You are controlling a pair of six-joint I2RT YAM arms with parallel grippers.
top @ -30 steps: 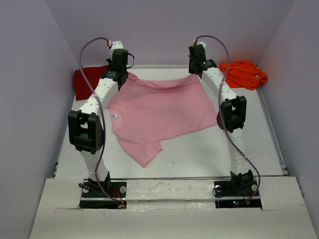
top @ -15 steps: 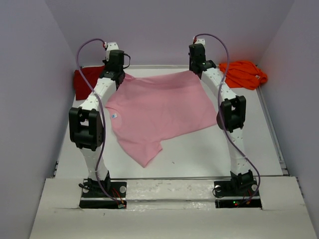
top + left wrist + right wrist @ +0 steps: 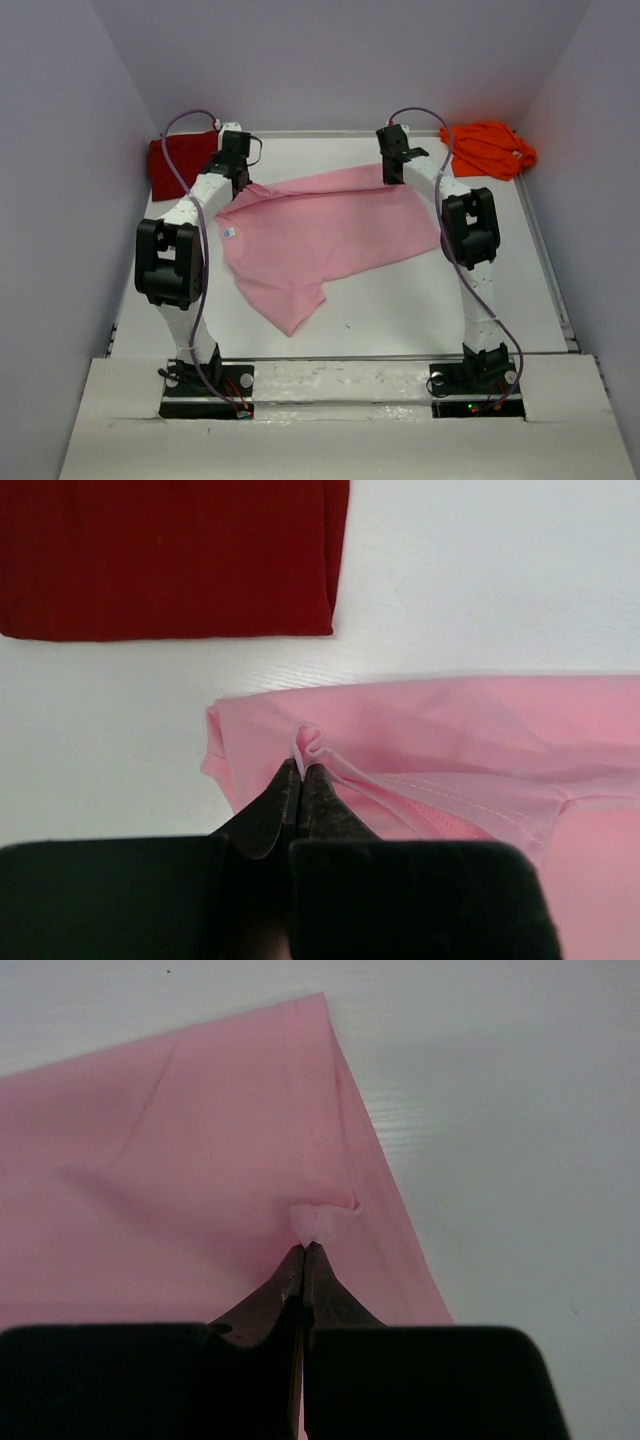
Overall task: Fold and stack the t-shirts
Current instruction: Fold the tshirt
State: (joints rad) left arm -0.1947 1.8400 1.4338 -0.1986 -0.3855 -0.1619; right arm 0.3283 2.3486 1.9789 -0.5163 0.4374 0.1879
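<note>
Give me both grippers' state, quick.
Left gripper: shut on the pink t-shirt.
Right gripper: shut on the pink t-shirt too.

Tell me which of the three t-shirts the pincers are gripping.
The light pink t-shirt, spread mid-table; the left pincer and right pincer each pinch its far edge. The dark red t-shirt and orange t-shirt lie untouched in the far corners.
</note>
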